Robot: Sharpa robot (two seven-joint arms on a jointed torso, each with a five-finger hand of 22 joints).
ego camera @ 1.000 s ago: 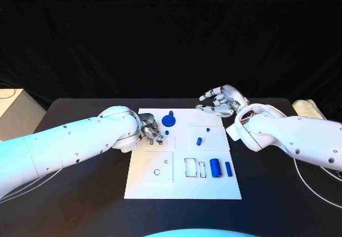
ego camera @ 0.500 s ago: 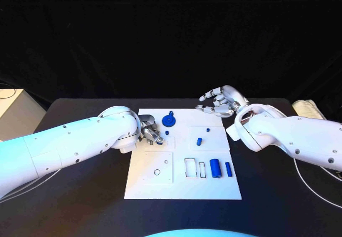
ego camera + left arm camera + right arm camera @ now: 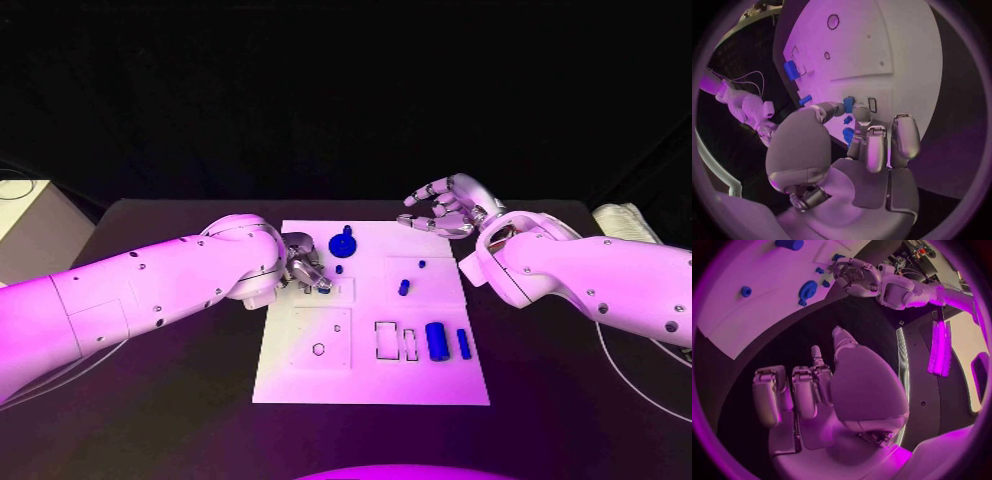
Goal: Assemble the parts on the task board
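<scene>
The white task board [image 3: 372, 375] lies mid-table. My left hand [image 3: 306, 268] reaches down onto its far left part. In the left wrist view its thumb and fingertips [image 3: 861, 112] close in around a small blue peg [image 3: 848, 104], and I cannot tell whether they pinch it. The same peg [image 3: 339, 268] shows just under the fingertips in the head view. A round blue part [image 3: 343, 243] lies beyond it. My right hand [image 3: 447, 205] hovers past the board's far right corner, loosely curled and holding nothing.
A blue cylinder [image 3: 436, 340] and a thin blue pin [image 3: 463, 343] lie at the board's near right beside empty rectangular slots [image 3: 387, 339]. Two small blue pieces [image 3: 404, 287] sit mid-right. A white box [image 3: 29, 225] stands at the table's far left.
My left hand's fingers have shifted slightly on the same spot of the board. The right hand and the blue parts stay where they were.
</scene>
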